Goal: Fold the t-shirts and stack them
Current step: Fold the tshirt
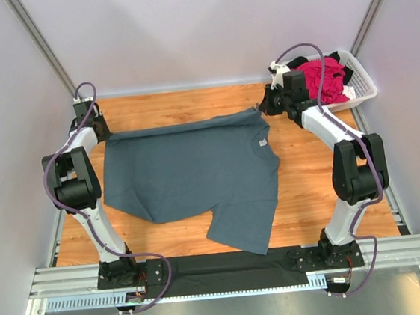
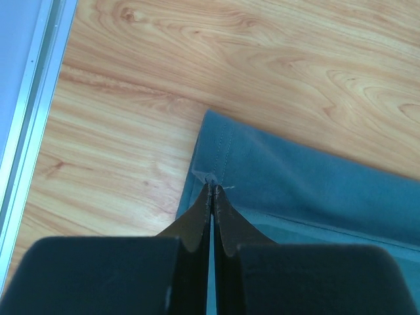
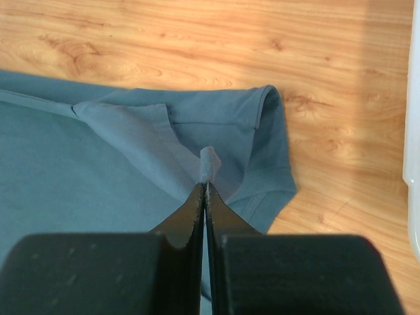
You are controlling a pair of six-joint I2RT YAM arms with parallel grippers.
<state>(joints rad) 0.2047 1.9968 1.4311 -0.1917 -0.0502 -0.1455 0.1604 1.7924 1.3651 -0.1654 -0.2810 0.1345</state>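
Note:
A large slate blue-grey t-shirt (image 1: 189, 171) lies spread sideways on the wooden table (image 1: 311, 192), its neck label (image 1: 262, 143) toward the right. My left gripper (image 1: 107, 135) is shut on the shirt's far left hem corner (image 2: 211, 172), low at the table. My right gripper (image 1: 261, 110) is shut on a pinched fold of cloth (image 3: 209, 163) by the far right sleeve (image 3: 266, 131). The shirt's far edge runs stretched between the two grippers. A magenta-pink t-shirt (image 1: 323, 75) and a black one (image 1: 333, 59) lie bunched in the white basket (image 1: 366, 81).
The basket stands at the far right corner, and its white wall (image 3: 413, 164) shows at the edge of the right wrist view. A metal rail (image 2: 29, 111) borders the table's left side. A dark flat strip (image 1: 229, 267) lies between the arm bases.

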